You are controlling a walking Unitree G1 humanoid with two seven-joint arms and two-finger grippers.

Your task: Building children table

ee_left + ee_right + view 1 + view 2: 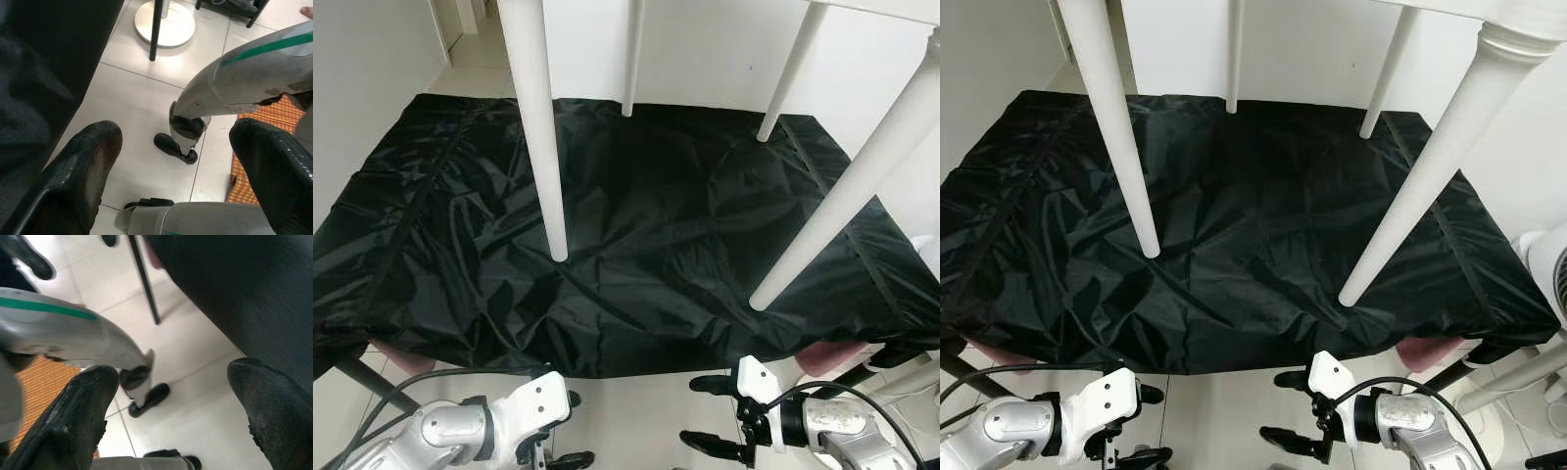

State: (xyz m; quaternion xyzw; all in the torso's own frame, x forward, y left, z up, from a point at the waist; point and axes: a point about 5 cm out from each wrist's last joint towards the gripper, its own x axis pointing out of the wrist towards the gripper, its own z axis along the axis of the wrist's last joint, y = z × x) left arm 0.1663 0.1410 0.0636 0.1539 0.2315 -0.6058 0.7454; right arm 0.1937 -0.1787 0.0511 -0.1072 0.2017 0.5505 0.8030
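Four white legs of the assembled children's table (540, 147) stand on the black-covered surface (636, 245), while left tool (570, 458) and right tool (713, 415), both open and empty, hover below its near edge, seemingly awaiting a final check.

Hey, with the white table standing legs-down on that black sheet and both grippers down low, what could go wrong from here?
1. The white table legs stand on the black sheet; lifted unevenly, one leg could rise first and tip the table.
2. The sheet is wrinkled and loose, so a leg tip may snag or slide.
3. The left gripper and right gripper, both open, sit below the sheet's front edge; rising, they could catch it.
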